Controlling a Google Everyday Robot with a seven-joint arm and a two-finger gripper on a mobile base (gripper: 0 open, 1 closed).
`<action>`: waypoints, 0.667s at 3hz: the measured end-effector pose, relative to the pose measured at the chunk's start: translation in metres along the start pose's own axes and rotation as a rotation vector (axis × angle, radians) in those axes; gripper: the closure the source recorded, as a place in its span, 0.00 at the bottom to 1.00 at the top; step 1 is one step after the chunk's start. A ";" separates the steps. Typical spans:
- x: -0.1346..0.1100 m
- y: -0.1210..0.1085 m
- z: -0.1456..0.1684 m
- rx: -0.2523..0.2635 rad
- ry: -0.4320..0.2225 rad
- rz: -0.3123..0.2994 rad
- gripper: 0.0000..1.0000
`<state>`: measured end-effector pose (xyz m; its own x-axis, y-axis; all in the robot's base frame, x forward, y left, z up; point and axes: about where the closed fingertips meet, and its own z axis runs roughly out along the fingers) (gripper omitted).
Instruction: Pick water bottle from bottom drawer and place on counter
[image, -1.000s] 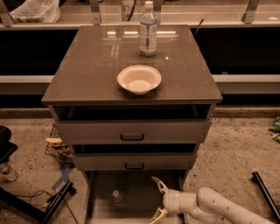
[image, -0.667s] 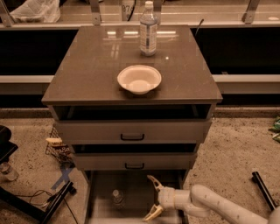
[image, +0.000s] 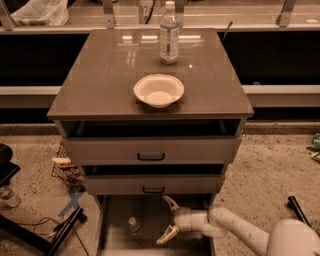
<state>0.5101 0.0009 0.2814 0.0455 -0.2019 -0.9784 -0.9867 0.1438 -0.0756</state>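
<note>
The small clear water bottle with a white cap stands upright on the pale floor of the open bottom drawer. My gripper is open inside that drawer, to the right of the bottle and apart from it, its two tan fingers spread wide towards it. The white arm comes in from the lower right. The glossy grey-brown counter tops the cabinet.
A white bowl sits in the middle of the counter, and a taller labelled bottle stands behind it. The two upper drawers stand slightly open above the gripper. A wire basket and cables lie on the floor at left.
The gripper has moved left inside the bottom drawer, closer to the water bottle, with its fingers still spread. The bottle has not moved.
</note>
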 end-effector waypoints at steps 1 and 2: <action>0.026 -0.006 0.025 -0.031 -0.022 0.009 0.00; 0.040 -0.001 0.045 -0.061 -0.017 0.008 0.00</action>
<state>0.5197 0.0364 0.2332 0.0402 -0.1841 -0.9821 -0.9947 0.0859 -0.0568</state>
